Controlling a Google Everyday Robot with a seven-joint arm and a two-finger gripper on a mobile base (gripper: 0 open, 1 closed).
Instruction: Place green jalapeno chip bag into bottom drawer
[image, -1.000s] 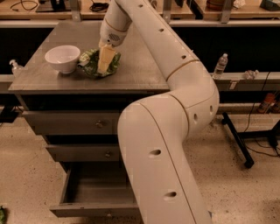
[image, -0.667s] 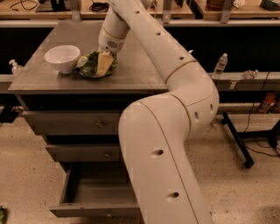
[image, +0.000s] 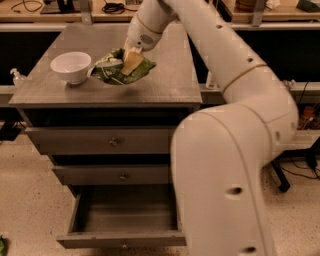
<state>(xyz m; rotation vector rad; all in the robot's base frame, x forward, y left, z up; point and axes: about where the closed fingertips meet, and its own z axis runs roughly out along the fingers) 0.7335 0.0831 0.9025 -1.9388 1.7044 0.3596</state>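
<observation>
The green jalapeno chip bag (image: 114, 72) hangs crumpled from my gripper just above the grey cabinet top (image: 165, 75), just right of the white bowl (image: 71, 66). My gripper (image: 132, 62) reaches down from the arm onto the bag's right part, and its yellowish fingers (image: 133, 60) are closed on the foil. The bag looks slightly raised. The bottom drawer (image: 122, 239) is pulled open below the two knobbed drawers, and its grey tray holds nothing.
My large white arm (image: 240, 150) fills the right half of the view and hides the cabinet's right side. A small bottle (image: 16, 77) stands left of the cabinet. Benches with cables run along the back. The floor is speckled.
The gripper has shifted slightly right on the bag, and the bag has bunched up and moved a little right with it. The bowl and drawers have not moved.
</observation>
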